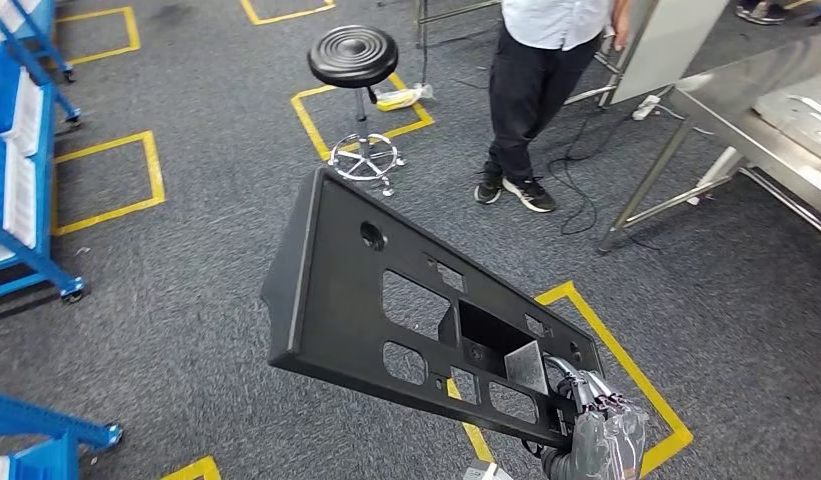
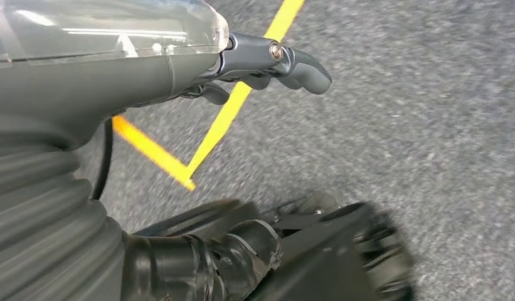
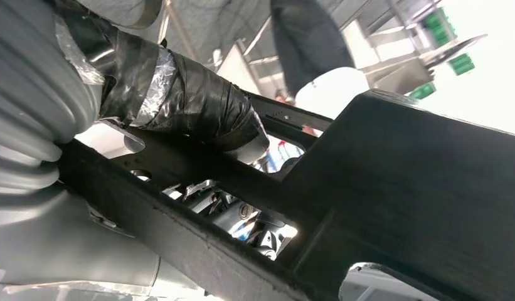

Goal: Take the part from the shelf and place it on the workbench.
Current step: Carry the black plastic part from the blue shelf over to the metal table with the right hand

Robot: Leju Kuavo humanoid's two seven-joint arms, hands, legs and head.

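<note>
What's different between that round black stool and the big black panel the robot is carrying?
The stool stands on the carpet on its own chrome base; the panel is off the floor, gripped at one end by the robot's right hand. The stool's seat is round and ridged with rings; the panel is long and flat, pierced by rectangular cut-outs and two round holes. The seat lies level, the panel tilts. Both are black.

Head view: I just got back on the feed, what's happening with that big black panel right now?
The robot's right hand grips the long black plastic panel with cut-out openings at one end and carries it in the air over the grey carpet. The metal workbench stands ahead to the right, so the panel isn't placed yet. A person in dark trousers stands beside the bench. The left hand hangs over the floor, holding nothing.
</note>
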